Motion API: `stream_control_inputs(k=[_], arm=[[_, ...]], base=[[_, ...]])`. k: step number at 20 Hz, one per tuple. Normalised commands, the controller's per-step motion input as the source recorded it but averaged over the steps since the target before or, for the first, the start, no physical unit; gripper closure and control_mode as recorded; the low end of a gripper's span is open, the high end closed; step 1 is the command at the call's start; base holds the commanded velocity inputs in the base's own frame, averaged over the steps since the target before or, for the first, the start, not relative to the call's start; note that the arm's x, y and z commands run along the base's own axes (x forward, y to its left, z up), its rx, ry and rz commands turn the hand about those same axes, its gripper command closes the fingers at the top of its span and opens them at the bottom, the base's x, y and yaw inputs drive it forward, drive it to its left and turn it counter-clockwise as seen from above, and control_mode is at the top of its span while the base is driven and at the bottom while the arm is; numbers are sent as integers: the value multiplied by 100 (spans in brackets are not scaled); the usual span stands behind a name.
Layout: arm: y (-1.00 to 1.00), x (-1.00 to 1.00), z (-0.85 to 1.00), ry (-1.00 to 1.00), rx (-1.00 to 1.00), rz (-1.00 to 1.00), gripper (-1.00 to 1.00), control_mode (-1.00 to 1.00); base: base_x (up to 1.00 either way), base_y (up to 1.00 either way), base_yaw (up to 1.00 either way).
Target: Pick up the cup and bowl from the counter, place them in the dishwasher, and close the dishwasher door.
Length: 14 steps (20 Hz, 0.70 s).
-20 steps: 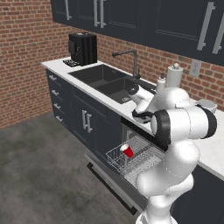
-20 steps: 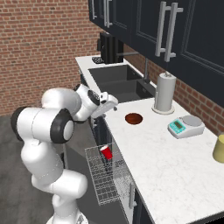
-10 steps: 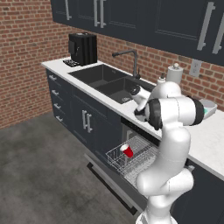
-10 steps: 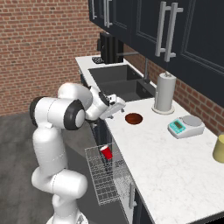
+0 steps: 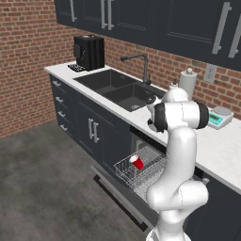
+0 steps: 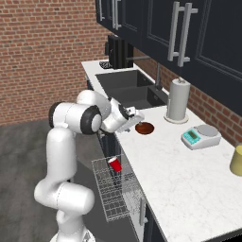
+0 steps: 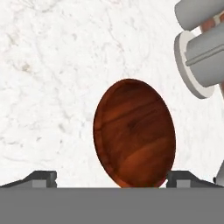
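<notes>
The dark reddish-brown bowl [image 7: 134, 133] [image 6: 144, 127] lies upright on the white counter [image 6: 179, 179] [image 5: 221, 146], just right of the sink. My gripper [image 7: 111, 180] [image 6: 135, 118] hovers over the bowl's near edge, open, with nothing held; one fingertip [image 7: 41, 177] shows on either side of the bowl. The red cup [image 5: 137, 162] [image 6: 114, 164] sits in the white wire rack [image 5: 141, 174] [image 6: 113, 194], which is pulled out of the dishwasher. The dishwasher door [image 5: 115, 190] is dropped open under the rack. In the left base view my arm hides the bowl.
A paper towel roll [image 6: 178, 100] [image 7: 201, 57] stands just beyond the bowl. A small scale [image 6: 201, 136] and a yellow tumbler [image 6: 236, 160] sit further right. The dark sink [image 6: 127, 87] with its faucet lies to the left, a coffee machine [image 5: 88, 52] at the far end.
My arm has swung up and over the counter, bringing the open hand closer to the bowl. The cup stays in the rack and the bowl has not moved.
</notes>
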Motion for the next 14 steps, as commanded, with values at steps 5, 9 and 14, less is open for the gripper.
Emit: stream_control_inputs(k=[5, 9, 14], arm=[[-12, 56, -22, 6, 2, 5, -100, -100], [-7, 51, -27, 9, 1, 5, -100, -100], [-11, 38, -26, 11, 1, 3, -100, -100]], base=[[0, 0, 0], [0, 0, 0], [0, 0, 0]])
